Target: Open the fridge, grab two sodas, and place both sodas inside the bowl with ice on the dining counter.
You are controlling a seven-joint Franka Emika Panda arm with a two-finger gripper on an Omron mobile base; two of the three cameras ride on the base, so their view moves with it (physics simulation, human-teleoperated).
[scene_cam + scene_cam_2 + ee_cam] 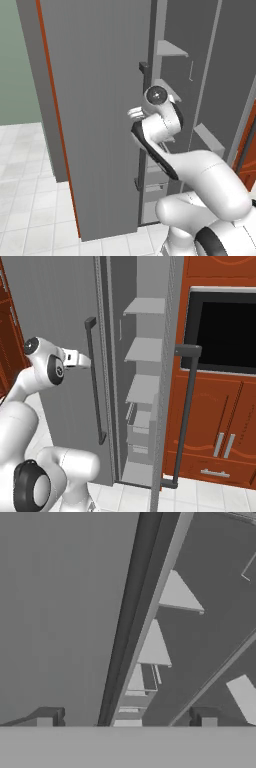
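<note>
Step in hand: opening the fridge [60, 306] — judged the first stage of the task, with the door only partly swung out.
Fridge: tall and grey, its right door standing open; a narrow gap shows pale grey shelves [145, 348] stacked inside, with drawers [140, 428] lower down.
Door handle: a dark vertical bar [95, 381] on the left door, running from 12 to 6 o'clock in the right base view.
Pincer: the pincer [85, 360] sits at the handle, around 9 o'clock in the right base view. In the hand view its two dark fingertips [47, 717] stand wide apart, one at 7 o'clock and one at 5 o'clock, with the handle bar passing between them. Nothing is clamped — the jaws look open around the bar, not closed on it.
Arm: white with dark joints, reaching up from the base to the door's edge.
Sodas: no red cans can be made out in the gap; the inner shelves seen so far look bare.
Next move, as a judgement: the left door needs to swing open before the arm can reach in, so a firm hold or hook on the bar and a pull along the door's arc seems called for.
Room: reddish-brown wood cabinets [215, 421] at 3 o'clock of the fridge, a black oven window [220, 331] set in them, a pale green wall [15, 60] at 9 o'clock.
Floor: white square tiles [30, 200].
</note>
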